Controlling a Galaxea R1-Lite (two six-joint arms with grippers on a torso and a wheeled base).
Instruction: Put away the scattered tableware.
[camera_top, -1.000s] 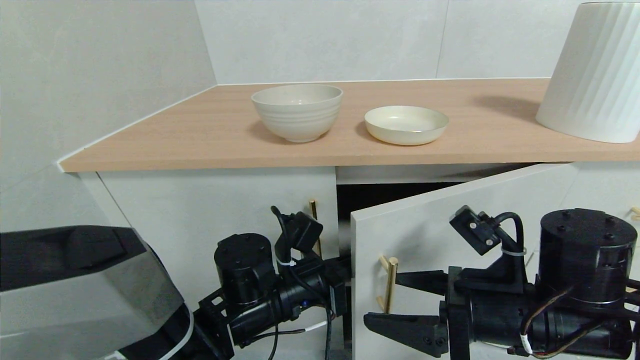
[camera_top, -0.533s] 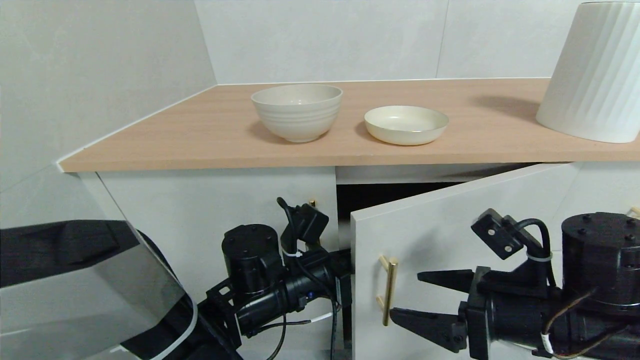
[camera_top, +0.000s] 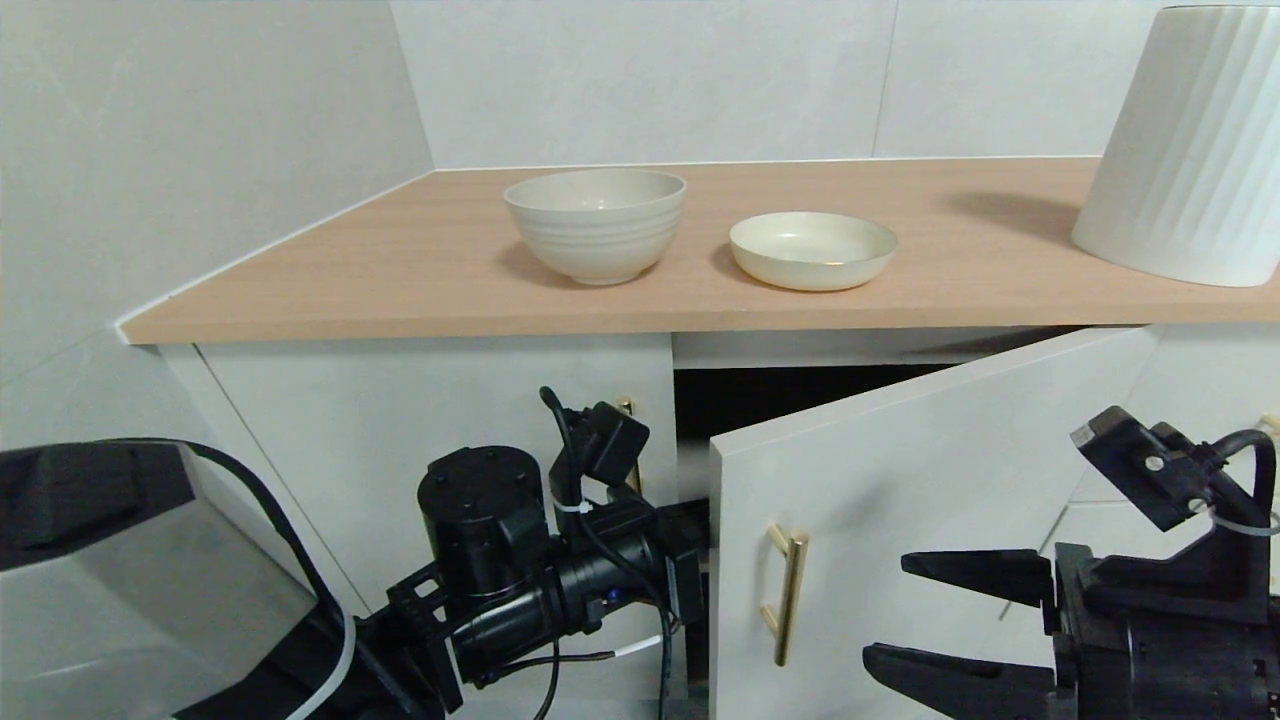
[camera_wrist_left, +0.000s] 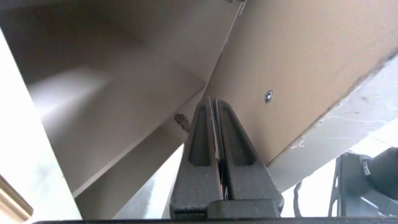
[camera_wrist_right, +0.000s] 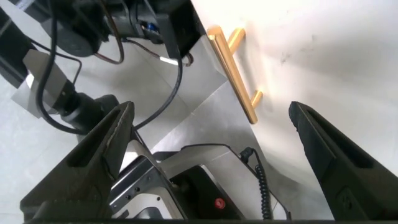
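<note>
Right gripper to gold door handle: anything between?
Nothing: in the head view only bare cabinet door separates the right gripper from the door handle.

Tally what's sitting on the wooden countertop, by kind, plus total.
Deep cream ribbed bowl: 1
Shallow cream round dish: 1
Tall white fluted container: 1
Total: 3

No writing, label or number is legible (in any view)
</note>
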